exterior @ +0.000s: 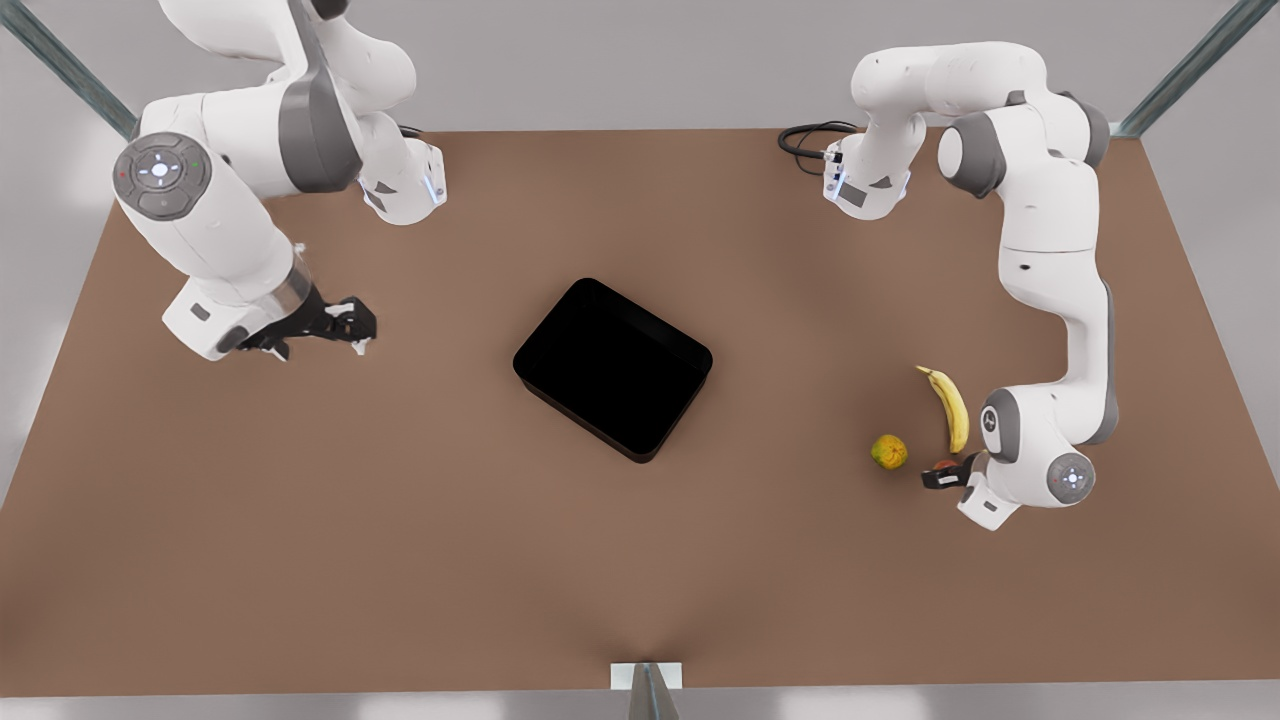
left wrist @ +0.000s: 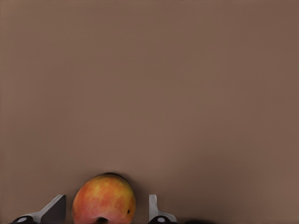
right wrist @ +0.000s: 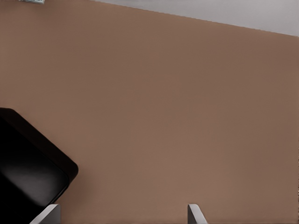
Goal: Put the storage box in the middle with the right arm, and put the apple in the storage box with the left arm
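The glossy black storage box (exterior: 612,368) lies turned at an angle in the middle of the brown table, and one of its corners (right wrist: 28,177) appears in the right wrist view. The small red-orange apple (exterior: 944,465) rests on the table at the front view's right. My left gripper (exterior: 940,478) is low at the apple (left wrist: 104,199), open, with a finger on each side and narrow gaps showing. My right gripper (exterior: 350,328) hovers open at the front view's left, well clear of the box, with nothing between its fingers (right wrist: 49,214).
A yellow banana (exterior: 952,405) lies just behind the apple, close to the left arm. A lumpy yellow-green fruit (exterior: 889,452) sits a little toward the box from the apple. A black cable (exterior: 805,140) loops at the table's far edge.
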Robot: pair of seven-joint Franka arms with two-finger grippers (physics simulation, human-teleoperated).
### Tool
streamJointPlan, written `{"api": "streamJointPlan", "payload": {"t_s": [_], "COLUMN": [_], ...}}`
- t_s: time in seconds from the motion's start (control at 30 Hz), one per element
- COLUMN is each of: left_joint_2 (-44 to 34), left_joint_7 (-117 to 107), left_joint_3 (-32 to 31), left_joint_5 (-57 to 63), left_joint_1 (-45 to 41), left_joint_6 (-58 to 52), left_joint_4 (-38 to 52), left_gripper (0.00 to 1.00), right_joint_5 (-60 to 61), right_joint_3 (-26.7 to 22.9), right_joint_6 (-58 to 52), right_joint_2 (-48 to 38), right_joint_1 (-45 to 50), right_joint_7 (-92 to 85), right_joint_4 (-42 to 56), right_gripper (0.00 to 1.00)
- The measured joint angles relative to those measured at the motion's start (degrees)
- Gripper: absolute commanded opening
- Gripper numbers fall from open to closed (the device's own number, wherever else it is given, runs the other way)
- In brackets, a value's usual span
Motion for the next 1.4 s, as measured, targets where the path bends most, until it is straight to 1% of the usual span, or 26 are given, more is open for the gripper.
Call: {"api": "streamJointPlan", "payload": {"t_s": [0.03,0.07,0.37,0.57,0.6,0.7,0.87,1.0,1.07,1.17,1.3,1.4], "left_joint_2": [0.10,0.11,0.02,-0.55,-0.64,-1.14,-8.09,-18.73,-22.84,-25.48,-25.59,-24.89], "left_joint_7": [0.00,0.00,0.00,-0.19,-0.21,-0.30,-0.67,-2.01,-5.27,-15.98,-33.07,-43.35], "left_joint_3": [0.00,0.00,0.00,-0.01,-0.09,-0.09,-0.42,-2.40,-2.55,-2.46,-1.98,-1.49], "left_joint_5": [0.17,0.30,0.57,0.84,0.88,1.04,1.00,0.15,-0.78,-3.08,-7.96,-11.47], "left_joint_1": [0.00,-0.08,-0.48,-0.52,-0.37,-0.17,-0.66,-1.62,-6.88,-17.25,-34.50,-45.96], "left_joint_6": [0.01,0.01,-0.08,-0.24,-0.33,-0.88,-1.61,-1.24,-0.67,-0.67,1.87,4.28], "left_joint_4": [0.00,0.00,0.01,0.00,0.00,-0.15,-6.38,-16.54,-19.82,-21.50,-20.94,-18.12], "left_gripper": [0.65,0.64,0.59,0.58,0.56,0.56,0.56,0.56,0.56,0.56,0.56,0.56], "right_joint_5": [-0.08,-0.09,-0.09,-0.09,-0.09,-0.09,-0.09,-0.09,-0.09,-0.09,-0.17,-0.13], "right_joint_3": [0.01,0.01,-0.26,-0.26,-0.26,-0.26,-0.35,-0.35,-0.34,-0.35,-0.43,-0.43], "right_joint_6": [0.01,0.01,0.01,0.01,0.01,-0.01,0.01,0.01,0.01,0.01,0.02,0.01], "right_joint_2": [0.00,0.00,0.00,-0.09,-0.09,-0.17,-0.17,-0.17,-0.17,-0.17,-0.14,-0.17], "right_joint_1": [0.20,0.21,0.12,0.16,0.16,0.16,0.14,0.11,0.10,0.11,0.06,0.07], "right_joint_7": [-0.03,-0.05,-0.09,-0.09,-0.09,-0.09,-0.09,-0.09,-0.09,-0.09,-0.09,-0.09], "right_joint_4": [0.03,0.08,0.53,0.53,0.53,0.53,0.53,0.53,0.53,0.53,0.87,0.88], "right_gripper": [1.00,1.00,1.00,1.00,1.00,1.00,1.00,1.00,1.00,1.00,1.00,1.00]}}
